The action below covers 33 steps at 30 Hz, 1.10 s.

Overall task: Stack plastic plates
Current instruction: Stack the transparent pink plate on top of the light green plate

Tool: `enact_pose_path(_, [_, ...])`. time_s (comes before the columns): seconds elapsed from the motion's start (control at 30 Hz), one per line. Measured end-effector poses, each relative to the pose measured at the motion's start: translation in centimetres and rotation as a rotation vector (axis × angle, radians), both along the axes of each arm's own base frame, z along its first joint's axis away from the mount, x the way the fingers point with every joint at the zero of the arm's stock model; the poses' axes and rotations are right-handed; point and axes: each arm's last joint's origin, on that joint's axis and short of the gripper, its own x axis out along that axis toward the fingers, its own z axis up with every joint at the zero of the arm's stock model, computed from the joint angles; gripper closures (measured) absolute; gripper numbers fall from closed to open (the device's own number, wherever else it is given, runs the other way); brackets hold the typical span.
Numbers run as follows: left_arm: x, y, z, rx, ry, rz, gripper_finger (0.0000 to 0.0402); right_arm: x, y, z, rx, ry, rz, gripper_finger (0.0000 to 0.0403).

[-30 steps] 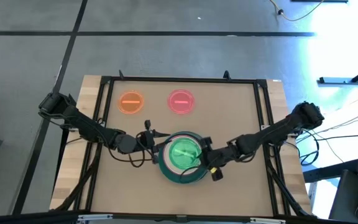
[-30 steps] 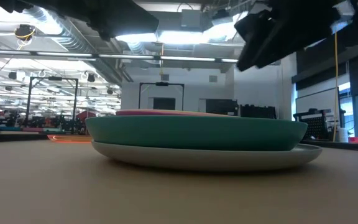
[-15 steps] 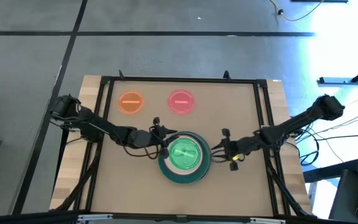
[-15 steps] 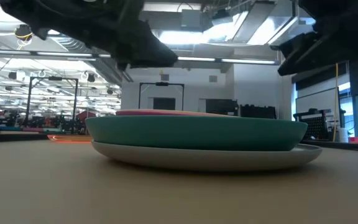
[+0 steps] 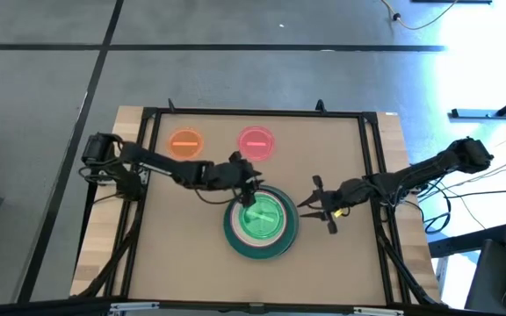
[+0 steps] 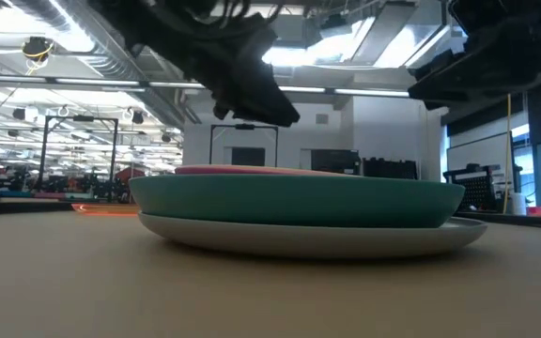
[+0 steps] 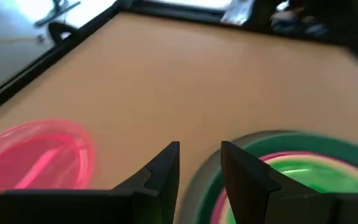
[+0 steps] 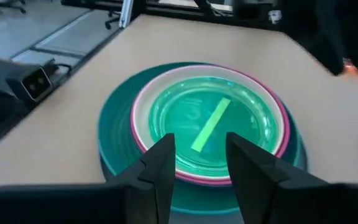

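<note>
Since half a second ago the left gripper point(image 5: 249, 183) has swung farther in over the table and now hovers at the far-left edge of the stack of plates point(image 5: 262, 222), while the right gripper point(image 5: 316, 205) has held roughly where it was, just right of that stack. The stack sits near the table's middle: a green plate point(image 8: 207, 127) on top, a magenta plate point(image 8: 278, 109) showing as a ring beneath it, then a large teal plate point(image 6: 299, 202) and a pale grey plate point(image 6: 317, 239) on the tabletop point(image 5: 183, 254). Two small plates lie apart at the far side, the orange plate point(image 5: 185, 145) to the left and the pink plate point(image 5: 256, 143) beside it on the right; the left gripper lies between the pink plate and the stack. A black frame point(image 5: 253, 112) runs round the table. The left arm reaches in from the left edge, well above the table and sloping down toward the stack, its fingers point(image 7: 160, 177) a narrow gap apart with nothing between them. The right arm stretches in from the right, its fingers point(image 8: 157, 168) also spread and empty, though from above their exact spacing is hard to judge.
</note>
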Motion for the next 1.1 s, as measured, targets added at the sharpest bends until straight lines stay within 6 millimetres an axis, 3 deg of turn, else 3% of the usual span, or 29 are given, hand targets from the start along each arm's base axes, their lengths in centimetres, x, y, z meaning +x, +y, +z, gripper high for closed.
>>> enact_pose_path(0.13, [0.1,1.9,0.4,0.038,0.089,0.06,0.0291,0.0,0.1,0.4,0.065,-0.011,-0.014,0.0269])
enact_pose_path(0.47, [-0.5,5.3,-0.1,0.207,0.195,0.01,0.0291,-0.1,-0.1,0.1,0.238,0.067,-0.13,0.0269])
enact_pose_path(0.63, [-0.9,6.4,-1.7,0.154,0.222,-0.067,0.0291,0.1,-0.2,-0.3,0.22,0.073,-0.187,0.0269])
enact_pose_path(0.87, [-0.4,8.0,-6.0,0.205,0.375,-0.053,0.0291,0.4,-0.2,-1.2,0.19,0.123,-0.227,0.0269])
enact_pose_path(1.1, [-0.3,9.7,-7.3,0.215,0.397,-0.019,0.0291,0.4,-0.2,-1.4,0.188,0.132,-0.229,0.0269])
